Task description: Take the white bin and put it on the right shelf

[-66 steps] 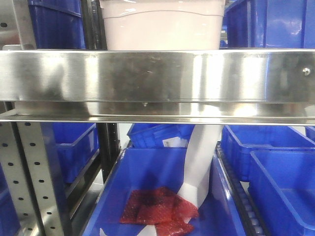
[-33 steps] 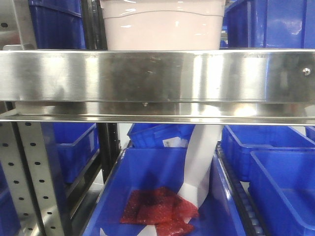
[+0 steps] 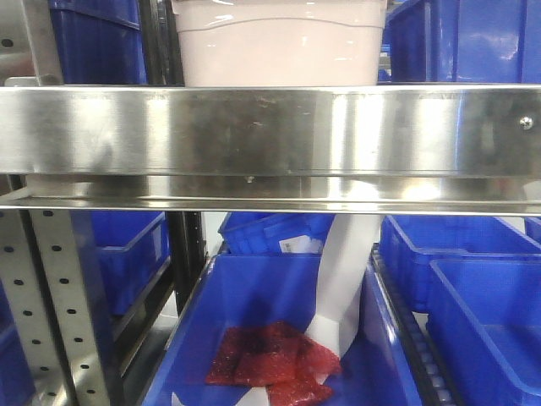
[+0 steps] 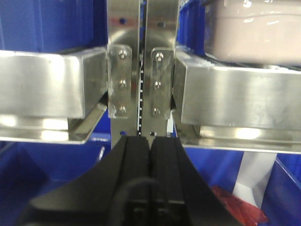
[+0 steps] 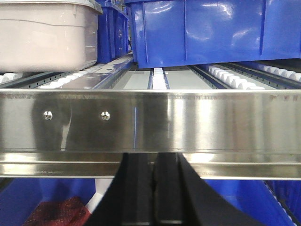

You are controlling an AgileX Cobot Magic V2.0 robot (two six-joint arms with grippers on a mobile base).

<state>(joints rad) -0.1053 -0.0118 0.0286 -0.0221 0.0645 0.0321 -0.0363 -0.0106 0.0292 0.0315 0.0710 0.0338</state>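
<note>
**White bin on the rack, both grippers low and empty**

At far left in the front view, a perforated grey upright [image 3: 63, 304] rises beside stacked blue plastic bins [image 3: 93, 38]. Next along, the large translucent pinkish-white plastic tub, the white bin [image 3: 279, 51], sits on the roller lane just behind the wide shiny stainless-steel front rail of the right shelf [image 3: 270, 139]. Below the rail, an open blue bin [image 3: 279, 296] holds red mesh bags [image 3: 270, 359] and a white paper strip [image 3: 342, 279]. More blue bins stand further right.

In the left wrist view, the black left gripper [image 4: 150, 146] has its fingers pressed together, holding nothing, aimed at the twin bolted steel uprights [image 4: 141, 80]; the bin shows at upper right. In the right wrist view, the black right gripper [image 5: 153, 162] looks closed and empty below the rail, with the bin at upper left.

To grab well, each gripper would likely need to rise above the rail, spread, and take opposite sides of the tub beneath its rim, lifting evenly.

Against the frames from a second and half a second ago, nothing visible has moved.
</note>
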